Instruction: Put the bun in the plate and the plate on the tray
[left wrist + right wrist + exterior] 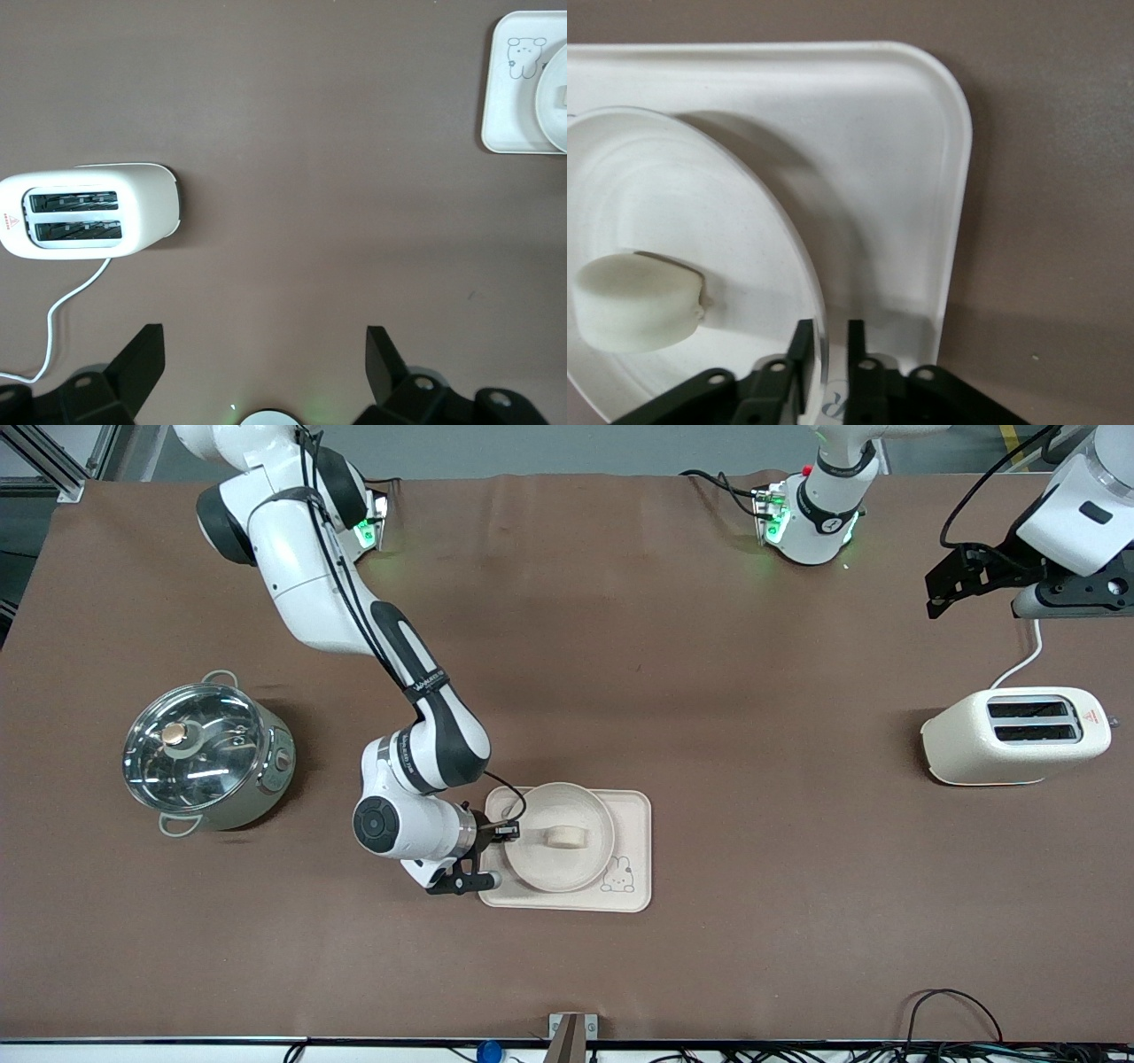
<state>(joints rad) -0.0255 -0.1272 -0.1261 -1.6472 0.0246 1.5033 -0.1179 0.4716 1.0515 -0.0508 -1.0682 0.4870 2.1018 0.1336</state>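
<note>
While I watch from the front camera, the tray (633, 815) lies nearest, with the plate (556, 868) on it and the bun (566, 836) in the plate. My right gripper (827, 341) sits at the plate's rim toward the right arm's end, fingers (801, 341) straddling the rim with a thin gap; I can't tell if they are gripping it. Farther up, the pot (205, 753) and toaster (1014, 735) stand well apart. My left gripper (263, 354) waits above the toaster, spread wide, holding nothing.
</note>
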